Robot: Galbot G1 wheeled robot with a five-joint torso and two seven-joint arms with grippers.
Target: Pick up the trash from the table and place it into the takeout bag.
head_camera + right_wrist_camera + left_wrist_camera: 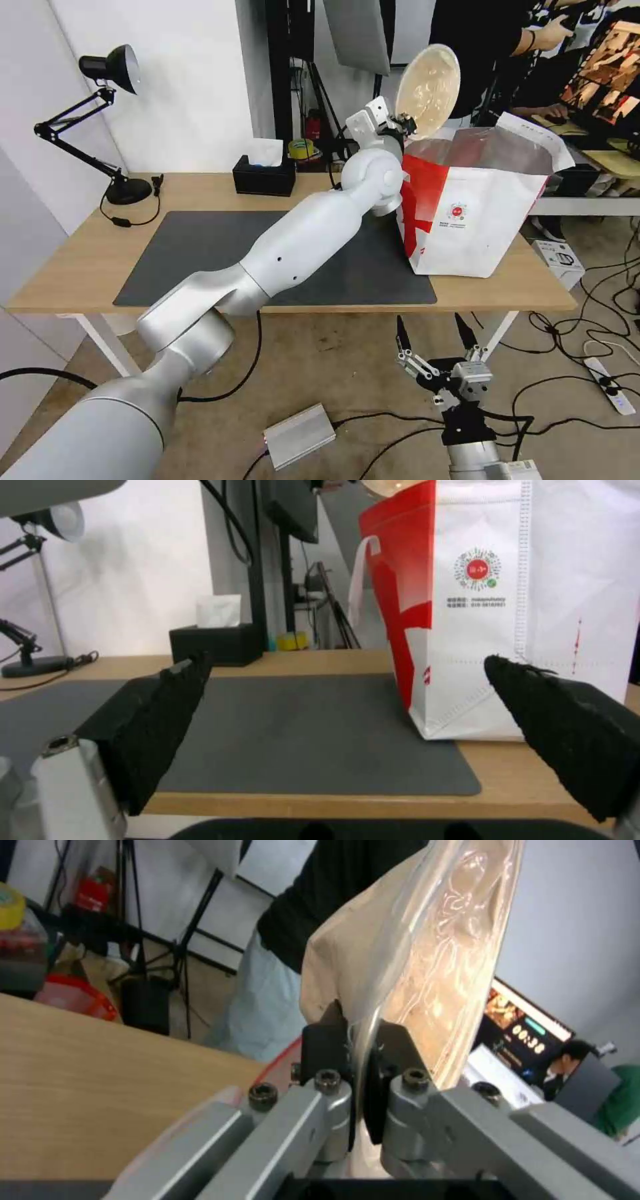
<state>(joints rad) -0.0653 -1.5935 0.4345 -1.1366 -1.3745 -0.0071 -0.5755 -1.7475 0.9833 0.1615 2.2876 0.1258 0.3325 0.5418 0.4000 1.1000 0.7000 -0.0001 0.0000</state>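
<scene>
**Beige bowl pinched by its rim above the bag mouth**

I have my left gripper raised over the near-left corner of the big boxy white takeout bag with the red side panel, its fingers clamped onto the rim of the smaller beige paper bowl. The bowl is tipped up on edge, its inside facing me, hanging just above the bag's open silvery-lined mouth. In the left wrist view a thin clear film shows over the bowl; whether it is a lid or a wrap I cannot tell.

I judge this bowl light and fairly flimsy: a paper wall gives under a pinch, and with a glossy film the rim may be slippery, so a rim hold is the sensible place, but it could swing or slip out. The bag looks soft-sided and may fold if bumped.

My right gripper hangs low before the long light-wood table, its black pads spread wide and holding nothing.

On the bag's white face I see a small round red logo ringed with dots and two lines of tiny print below it, too small to read. No other writing on the bag is legible.
</scene>
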